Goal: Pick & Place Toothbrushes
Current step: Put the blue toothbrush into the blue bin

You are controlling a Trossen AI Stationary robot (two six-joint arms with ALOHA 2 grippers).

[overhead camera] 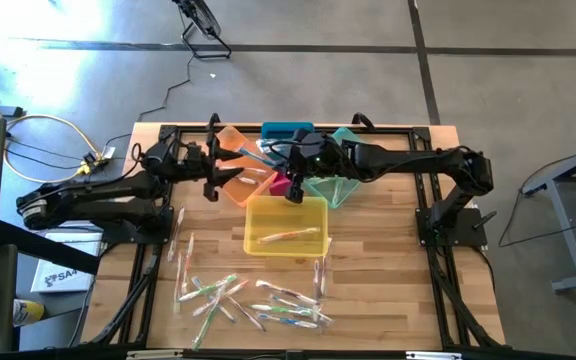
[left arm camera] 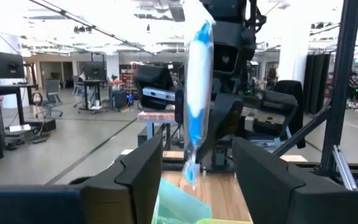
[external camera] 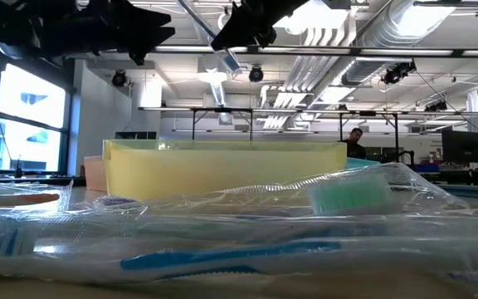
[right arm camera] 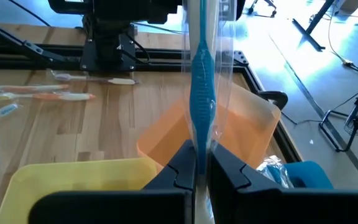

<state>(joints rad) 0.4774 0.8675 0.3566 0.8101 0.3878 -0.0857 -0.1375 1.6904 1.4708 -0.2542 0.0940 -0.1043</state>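
A blue toothbrush (right arm camera: pixel 202 93) in a clear wrapper hangs in the air over the orange bin (right arm camera: pixel 241 124), with my right gripper (right arm camera: pixel 202 168) shut on it. It slants up toward my left gripper (left arm camera: pixel 194 186), which is open. In the left wrist view the wrapper's free end (left arm camera: pixel 191 174) sits in the gap between the left fingers, apart from both. In the high view the two grippers face each other above the bins, left (overhead camera: pixel 226 162) and right (overhead camera: pixel 288 165). Several more wrapped toothbrushes (overhead camera: pixel 253 300) lie flat on the near part of the table. My right gripper pinches the blue toothbrush through its wrapper (right arm camera: pixel 201 146) between its two fingers, near one end. The fingers come from the table's right side, slanting a little down. The brush slants steeply up from them, lifted clear above the orange bin.
A yellow bin (overhead camera: pixel 286 212) with one toothbrush in it (overhead camera: pixel 288 237) stands nearest the pile. Behind it are pink (overhead camera: pixel 280 184), teal (overhead camera: pixel 340 180), blue (overhead camera: pixel 288 130) and orange (overhead camera: pixel 236 150) bins. Black frame rails (overhead camera: pixel 438 240) run along the table's sides.
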